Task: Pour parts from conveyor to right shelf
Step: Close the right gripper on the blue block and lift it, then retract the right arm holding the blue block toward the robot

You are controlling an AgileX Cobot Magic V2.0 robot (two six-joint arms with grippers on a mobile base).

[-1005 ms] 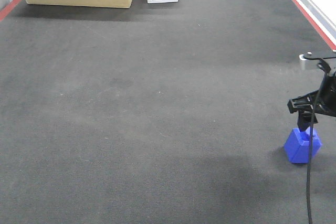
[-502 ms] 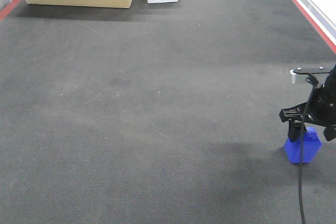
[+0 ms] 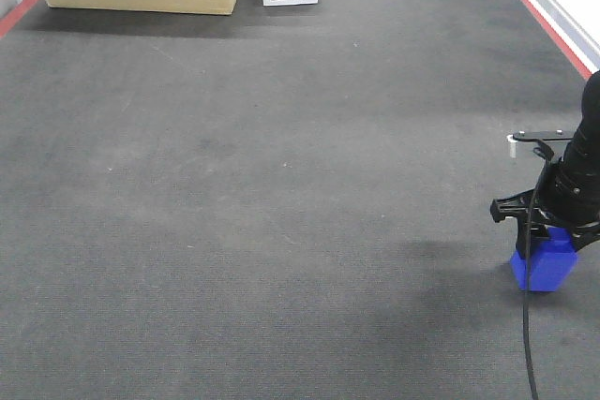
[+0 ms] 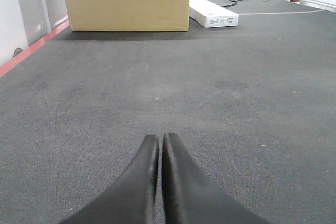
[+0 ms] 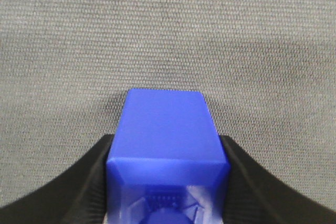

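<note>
My right gripper [image 5: 167, 145] clamps the small bright-blue plastic block [image 5: 164, 119] by its flat sides for a square lift; left gripper [image 4: 159, 139] closed, empty.

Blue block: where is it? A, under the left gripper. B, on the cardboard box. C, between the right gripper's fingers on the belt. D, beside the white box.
C: the right wrist view shows the blue block flanked by the right gripper's fingers, on the belt.

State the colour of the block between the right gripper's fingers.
Bright blue; the right wrist view shows the block best.
</note>
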